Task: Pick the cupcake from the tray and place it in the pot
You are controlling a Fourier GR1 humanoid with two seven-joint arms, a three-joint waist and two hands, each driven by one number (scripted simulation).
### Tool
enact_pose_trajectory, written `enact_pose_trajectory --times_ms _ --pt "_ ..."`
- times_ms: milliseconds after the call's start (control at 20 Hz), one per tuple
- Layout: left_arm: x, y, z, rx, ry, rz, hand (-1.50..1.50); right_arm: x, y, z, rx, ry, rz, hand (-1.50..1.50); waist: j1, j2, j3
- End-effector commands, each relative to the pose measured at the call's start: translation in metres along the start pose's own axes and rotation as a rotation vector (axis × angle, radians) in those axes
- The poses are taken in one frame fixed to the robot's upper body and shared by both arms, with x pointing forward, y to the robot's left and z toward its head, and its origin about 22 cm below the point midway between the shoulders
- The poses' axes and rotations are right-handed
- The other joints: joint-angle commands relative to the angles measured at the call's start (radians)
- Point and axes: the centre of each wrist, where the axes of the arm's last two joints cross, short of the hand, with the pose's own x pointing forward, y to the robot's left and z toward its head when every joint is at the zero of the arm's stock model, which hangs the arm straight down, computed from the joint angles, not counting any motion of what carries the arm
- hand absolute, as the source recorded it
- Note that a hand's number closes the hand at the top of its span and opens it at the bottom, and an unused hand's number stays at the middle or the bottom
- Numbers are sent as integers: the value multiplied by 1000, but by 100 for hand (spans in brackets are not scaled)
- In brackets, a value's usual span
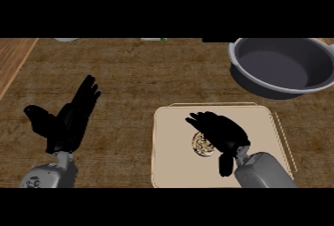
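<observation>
Right hand (218, 130) over the cupcake (203, 145) on the tray (173, 167).
In the head view the right hand reaches over the tray with fingers spread and slightly bent, holding nothing; the cupcake peeks out just below and left of its palm, on the tray. The left hand (68, 121) rests open, fingers up, over the desk (143, 75). The pot (280, 66) stands well apart, upper right.
</observation>
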Motion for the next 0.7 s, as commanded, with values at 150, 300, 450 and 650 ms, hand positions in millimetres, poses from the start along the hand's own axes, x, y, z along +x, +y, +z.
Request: enact_pose_trajectory --times_ms 150,300,450,650 --pt "-10 0 -6 -5 -11 4 0 4 23 -12 26 -4 16 -150 -2 0 0" --pt "-2 17 11 -11 5 -11 0 12 23 -15 -4 -156 -56 150 3 0 0" --pt "14 3 7 -15 3 -8 0 -5 12 -22 -70 -155 -26 150 2 0 0" --pt "3 -7 -14 2 2 3 0 16 11 -18 -68 -171 -32 150 -3 0 0"
